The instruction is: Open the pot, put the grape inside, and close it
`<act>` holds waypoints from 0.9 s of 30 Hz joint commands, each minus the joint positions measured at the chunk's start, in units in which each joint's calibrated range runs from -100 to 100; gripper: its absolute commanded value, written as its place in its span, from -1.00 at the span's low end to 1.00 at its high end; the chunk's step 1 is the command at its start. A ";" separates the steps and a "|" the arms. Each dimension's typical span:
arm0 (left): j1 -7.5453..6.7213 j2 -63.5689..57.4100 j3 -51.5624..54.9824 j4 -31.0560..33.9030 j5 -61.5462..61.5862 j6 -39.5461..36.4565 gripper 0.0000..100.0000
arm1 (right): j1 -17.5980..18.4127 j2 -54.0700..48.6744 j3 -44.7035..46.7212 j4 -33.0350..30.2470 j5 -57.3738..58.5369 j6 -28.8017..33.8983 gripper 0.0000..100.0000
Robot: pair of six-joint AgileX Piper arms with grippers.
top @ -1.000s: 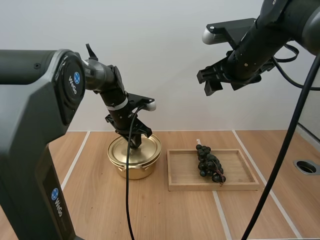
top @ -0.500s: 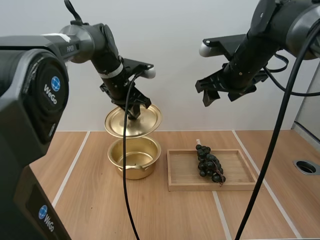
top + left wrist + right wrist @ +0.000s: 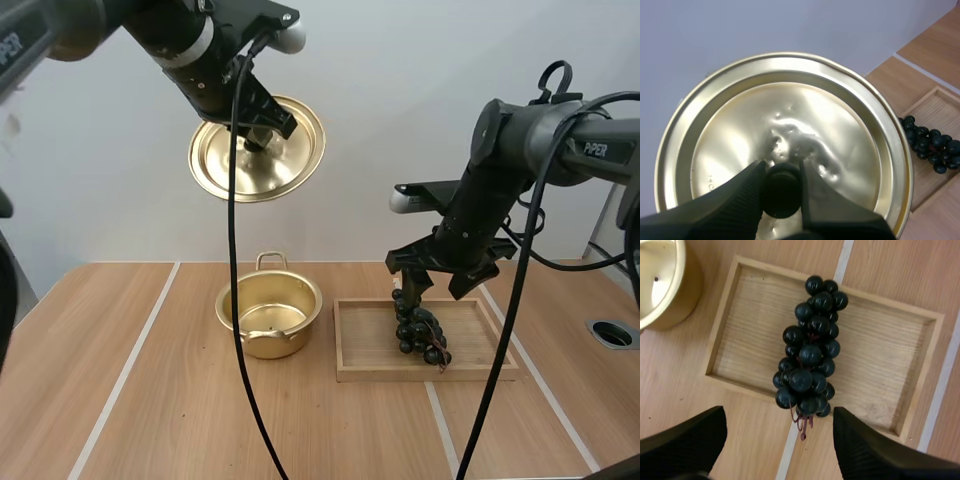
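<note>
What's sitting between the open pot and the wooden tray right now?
Nothing. Only a narrow strip of bare table separates the pot from the tray. This is plain in the high view, and the right wrist view shows the same bare wood.

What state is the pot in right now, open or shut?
Open. The left end effector holds the lid high above the pot, whose bare inside shows.

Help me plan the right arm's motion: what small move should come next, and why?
Probably lower the right gripper straight down until its open fingers straddle the grapes in the tray. It hovers above the bunch, the pot stands open, and the left gripper holds the lid aloft.
</note>
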 commanded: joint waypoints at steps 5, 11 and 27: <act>-0.11 -6.83 -0.63 -0.65 -5.84 -0.55 -1.00 | 0.02 1.66 3.73 0.06 -7.81 -0.93 1.00; -0.11 -10.03 -0.63 -1.12 -5.84 -0.55 -1.00 | 0.02 6.08 3.73 -0.15 -12.17 -0.93 1.00; -0.11 -11.18 -0.63 -2.04 -6.01 -0.55 -1.00 | 0.02 16.18 3.83 -0.20 -18.81 -1.24 1.00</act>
